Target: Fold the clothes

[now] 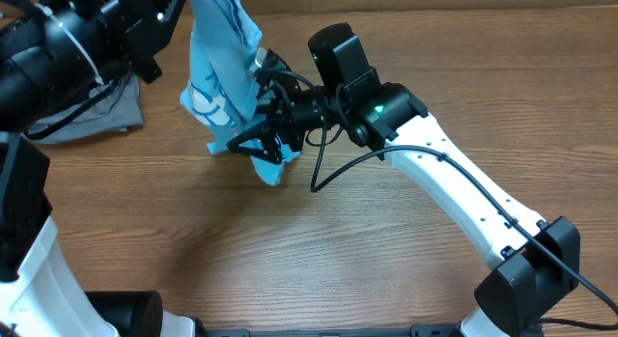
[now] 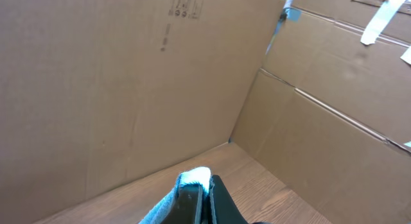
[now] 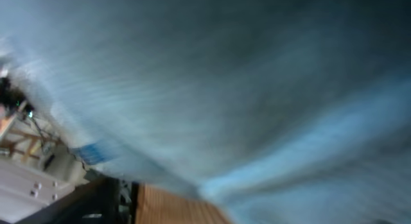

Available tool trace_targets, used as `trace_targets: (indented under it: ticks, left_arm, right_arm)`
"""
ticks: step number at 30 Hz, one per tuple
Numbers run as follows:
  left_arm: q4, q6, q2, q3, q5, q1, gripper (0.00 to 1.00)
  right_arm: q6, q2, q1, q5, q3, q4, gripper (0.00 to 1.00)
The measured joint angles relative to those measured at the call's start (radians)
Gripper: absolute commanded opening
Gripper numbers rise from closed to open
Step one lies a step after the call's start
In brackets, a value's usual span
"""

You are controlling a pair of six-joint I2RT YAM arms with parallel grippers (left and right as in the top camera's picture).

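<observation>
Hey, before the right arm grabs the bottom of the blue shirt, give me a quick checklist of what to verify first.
1. Top hold: the left gripper is shut on the T-shirt, with blue fabric pinched between its jaws: ok.
2. Shirt hanging free of the table: cannot tell; its lowest corner looks at or near the wood.
3. Approach: the right gripper is at the shirt's lower edge, jaws spread: ok.
4. Fabric actually between the right jaws: cannot tell; the right wrist view is only a blue blur.
5. The grey garment lies apart from the shirt, at the left: ok.
</observation>
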Motion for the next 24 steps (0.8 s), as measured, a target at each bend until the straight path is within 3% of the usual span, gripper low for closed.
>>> trace_targets:
  ticks: [1, 3, 10, 16, 24]
  left_arm:
    - [0.001, 0.000, -0.002, 0.000, 0.002, 0.000, 0.04]
    - [0.000, 0.000, -0.003, 0.001, 0.005, 0.000, 0.04]
    - [-0.011, 0.001, -0.003, 0.001, 0.008, -0.008, 0.04]
    - [-0.048, 0.008, 0.026, 0.002, 0.009, -0.048, 0.04]
    - [0.051, 0.016, 0.190, 0.007, 0.014, -0.211, 0.04]
  right_arm:
    - [0.003, 0.000, -0.001, 0.013, 0.000, 0.001, 0.30]
    - [0.019, 0.000, -0.001, 0.058, 0.000, 0.002, 0.04]
    - [0.187, 0.000, -0.014, 0.287, 0.000, 0.012, 0.04]
    - [0.254, -0.032, -0.108, 0.379, 0.000, -0.057, 0.04]
    - [0.290, -0.312, -0.437, 0.506, -0.005, -0.255, 0.04]
